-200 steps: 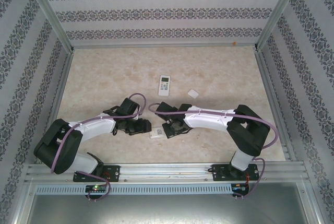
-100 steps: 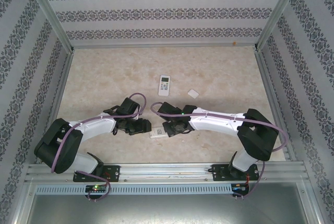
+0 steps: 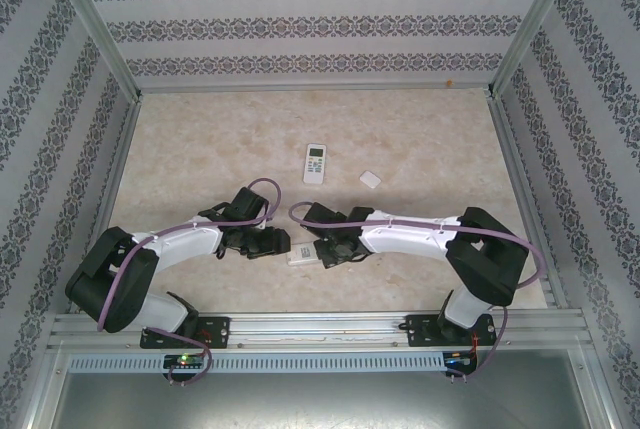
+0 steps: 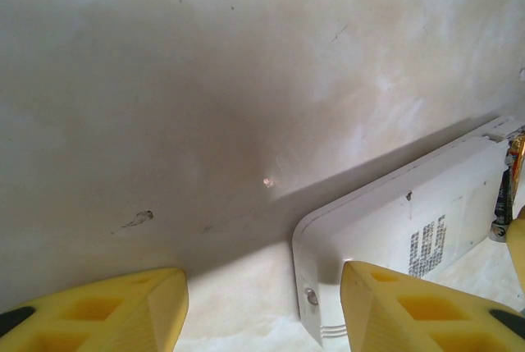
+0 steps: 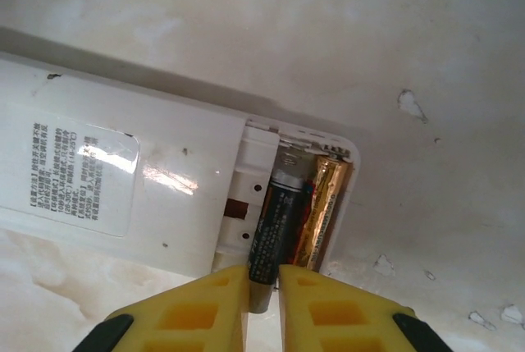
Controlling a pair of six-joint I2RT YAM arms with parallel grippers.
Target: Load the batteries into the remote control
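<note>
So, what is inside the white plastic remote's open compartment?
Two slim cylinders side by side: a dark battery, its end between the right gripper's yellow fingers, and a coppery-gold battery. They cover the compartment floor.

Remote control [image 5: 164, 196] white, lying face down, battery bay open, dark battery [image 5: 275, 221] in the bay, near end poking past the edge, coppery-gold battery [image 5: 324, 204] seated alongside, touching.

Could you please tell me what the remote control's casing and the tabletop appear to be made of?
Remote control: likely moulded white plastic, smooth and semi-gloss; light glints off it. Tabletop: looks like cream marble-patterned laminate or stone, matte, scuffed and chipped; which one I cannot tell.
</note>
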